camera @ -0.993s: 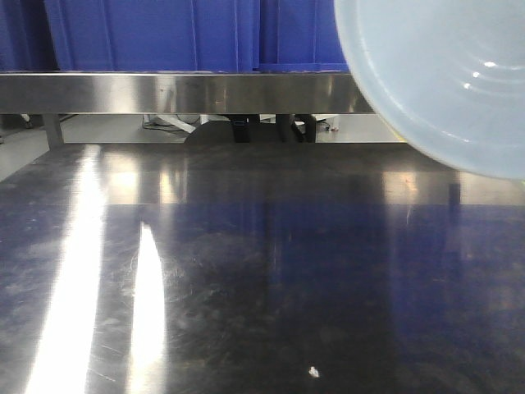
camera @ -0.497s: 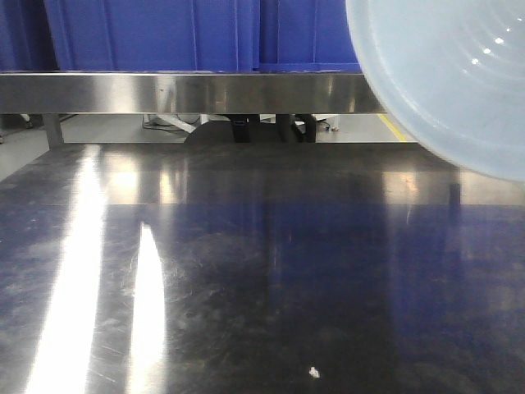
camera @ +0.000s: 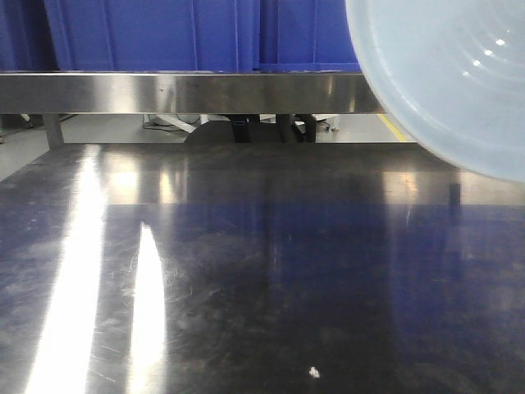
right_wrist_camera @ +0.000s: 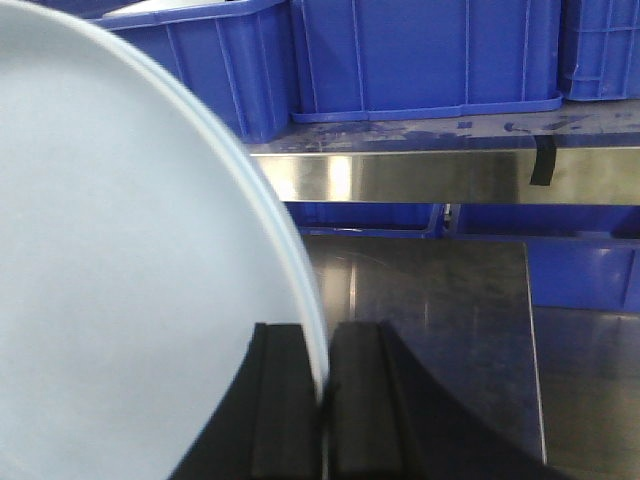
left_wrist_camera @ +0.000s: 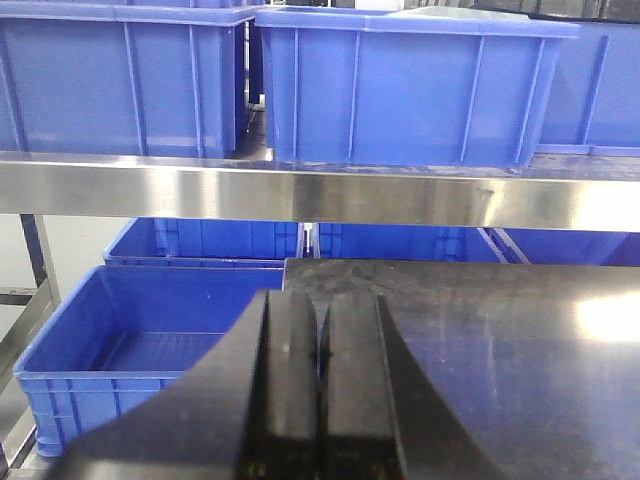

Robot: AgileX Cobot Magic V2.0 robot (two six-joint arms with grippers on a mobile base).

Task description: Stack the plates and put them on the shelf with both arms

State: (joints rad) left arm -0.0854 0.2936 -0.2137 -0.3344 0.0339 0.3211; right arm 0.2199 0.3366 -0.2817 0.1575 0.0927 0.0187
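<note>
In the front view, the pale bluish-white glossy round plate [camera: 447, 82] is hanging at upper right, before the brushed stainless-steel shelf rail [camera: 164, 92]. In the left wrist view, my left pincer [left_wrist_camera: 320, 390] is sitting pressed together, empty. In the right wrist view, my right pincer [right_wrist_camera: 322, 410] is pinching the plate's rim, its disc spreading leftward; nothing readable is showing.

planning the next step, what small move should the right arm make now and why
Probably carry the plate forward toward the shelf, grip unchanged: the right gripper is shut on its rim, it hangs clear above the tabletop, and the left gripper is shut, empty.
</note>
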